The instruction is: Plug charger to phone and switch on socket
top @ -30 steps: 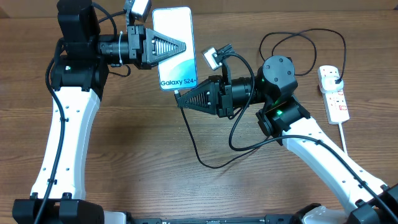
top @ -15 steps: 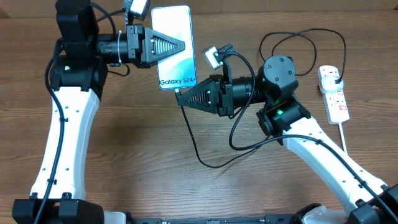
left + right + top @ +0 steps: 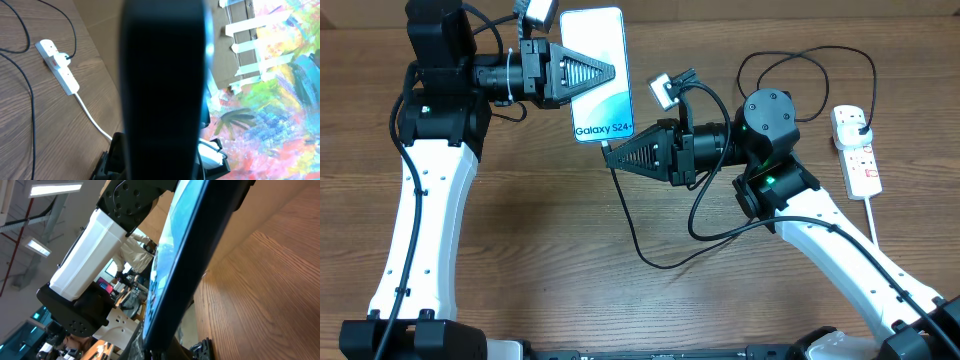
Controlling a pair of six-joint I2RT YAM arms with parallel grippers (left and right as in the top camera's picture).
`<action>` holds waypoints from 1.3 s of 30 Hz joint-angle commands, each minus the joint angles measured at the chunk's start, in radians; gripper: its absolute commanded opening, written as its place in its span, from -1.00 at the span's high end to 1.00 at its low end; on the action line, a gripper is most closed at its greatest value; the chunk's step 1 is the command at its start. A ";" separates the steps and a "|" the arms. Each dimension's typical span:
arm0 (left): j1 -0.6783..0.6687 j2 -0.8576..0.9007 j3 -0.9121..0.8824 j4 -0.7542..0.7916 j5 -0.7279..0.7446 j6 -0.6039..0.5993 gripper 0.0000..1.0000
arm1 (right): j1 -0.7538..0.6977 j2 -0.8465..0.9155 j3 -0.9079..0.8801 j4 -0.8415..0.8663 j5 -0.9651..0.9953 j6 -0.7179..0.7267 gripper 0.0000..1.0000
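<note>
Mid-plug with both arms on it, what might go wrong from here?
1. The left tool grips the phone from one side only; a push from the connector may twist or slip it.
2. The right tool holds the charger tip at the phone's bottom edge; slight misalignment could jam it.
3. The cable passes by the right arm toward the socket and may snag.
</note>
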 commanded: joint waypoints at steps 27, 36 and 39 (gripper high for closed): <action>0.004 -0.041 0.001 -0.006 -0.004 0.030 0.92 | -0.032 0.002 0.013 0.003 0.197 0.000 0.93; 0.004 -0.041 0.001 -0.007 -0.007 0.048 0.92 | -0.023 0.002 0.013 -0.002 0.249 0.000 0.93; 0.004 -0.041 0.001 -0.010 -0.010 0.059 0.91 | -0.016 0.002 0.013 -0.012 0.269 0.000 0.93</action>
